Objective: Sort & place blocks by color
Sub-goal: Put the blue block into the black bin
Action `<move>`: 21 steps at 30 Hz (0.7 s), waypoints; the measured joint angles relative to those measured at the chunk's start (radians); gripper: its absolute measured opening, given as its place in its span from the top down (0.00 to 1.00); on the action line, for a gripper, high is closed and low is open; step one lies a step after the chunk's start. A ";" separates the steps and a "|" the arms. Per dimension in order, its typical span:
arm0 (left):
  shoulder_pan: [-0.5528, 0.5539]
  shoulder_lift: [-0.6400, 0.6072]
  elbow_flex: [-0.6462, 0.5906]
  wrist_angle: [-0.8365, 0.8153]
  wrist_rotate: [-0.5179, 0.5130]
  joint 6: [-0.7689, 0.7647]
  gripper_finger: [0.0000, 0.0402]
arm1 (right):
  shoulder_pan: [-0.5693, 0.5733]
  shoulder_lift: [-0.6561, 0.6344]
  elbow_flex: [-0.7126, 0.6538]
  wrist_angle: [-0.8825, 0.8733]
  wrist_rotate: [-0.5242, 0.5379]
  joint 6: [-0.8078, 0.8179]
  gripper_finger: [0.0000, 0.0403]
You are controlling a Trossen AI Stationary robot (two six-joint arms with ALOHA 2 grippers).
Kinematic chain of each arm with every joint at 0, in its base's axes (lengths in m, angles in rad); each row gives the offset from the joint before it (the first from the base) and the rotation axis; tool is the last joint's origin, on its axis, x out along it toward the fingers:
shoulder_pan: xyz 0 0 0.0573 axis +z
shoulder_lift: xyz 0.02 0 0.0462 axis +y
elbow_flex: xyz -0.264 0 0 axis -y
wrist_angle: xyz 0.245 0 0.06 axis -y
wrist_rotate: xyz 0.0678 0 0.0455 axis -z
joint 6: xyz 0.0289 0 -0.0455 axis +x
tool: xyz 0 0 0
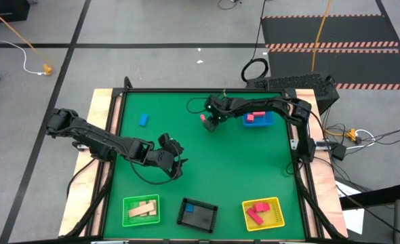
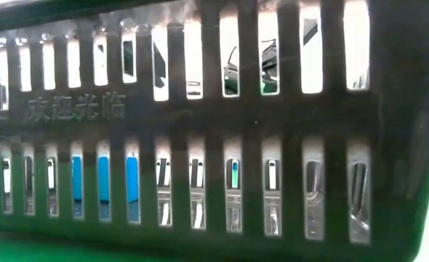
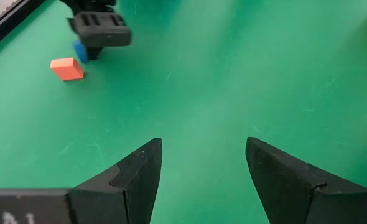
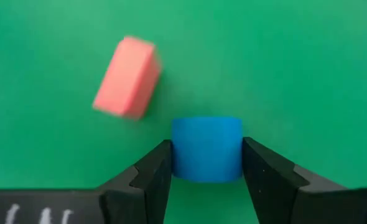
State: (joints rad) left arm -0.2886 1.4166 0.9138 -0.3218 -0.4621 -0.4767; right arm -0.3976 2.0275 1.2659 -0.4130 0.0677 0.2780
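A: Where is the right gripper [image 4: 206, 163] at this moment?

B: Over the far middle of the table [image 1: 186, 135], just beside the flat blue square tray [image 1: 266, 120]. Its fingers [image 4: 149, 174] are closing around a rounded blue block [image 4: 206, 148], one pad on each side of it.

A: Anything close to that block?

B: A pink block [image 4: 127, 76] lies tilted on the green surface just beside it, not touching it. From overhead it shows as a small pink spot [image 1: 204, 118] next to the gripper.

A: And the left gripper [image 3: 202, 171]?

B: It hangs over the middle of the table, toward the near edge. Its fingers [image 3: 137, 177] are spread apart with only bare green mat between them.

A: Where are the other blocks?

B: One blue block [image 1: 144, 120] lies alone toward the far left corner. Two pink blocks [image 1: 255, 117] rest on the flat blue tray. Along the near edge stand three mesh trays: the green one [image 1: 128, 218] holds tan wooden blocks [image 1: 143, 210], the black one [image 1: 185, 205] holds a blue block [image 1: 200, 218], and the yellow one [image 1: 277, 202] holds red blocks [image 1: 257, 212].

A: What does the low camera give?

B: Mostly the slotted wall of the black tray [image 2: 214, 124], with a blue piece behind the slots.
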 joint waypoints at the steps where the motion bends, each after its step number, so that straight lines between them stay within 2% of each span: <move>1: -0.001 0.000 0.000 0.000 0.000 0.000 0.42 | 0.009 -0.010 0.000 -0.024 -0.005 -0.004 0.59; 15: -0.003 0.000 0.000 -0.005 0.000 -0.005 0.42 | 0.155 -0.167 -0.009 -0.230 -0.046 0.072 0.65; 21: -0.005 0.000 0.000 -0.007 0.000 -0.021 0.42 | 0.246 -0.248 -0.008 -0.267 -0.107 0.133 0.64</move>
State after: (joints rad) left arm -0.2932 1.4166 0.9138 -0.3291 -0.4622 -0.4979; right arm -0.1514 1.7798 1.2579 -0.6796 -0.0388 0.4113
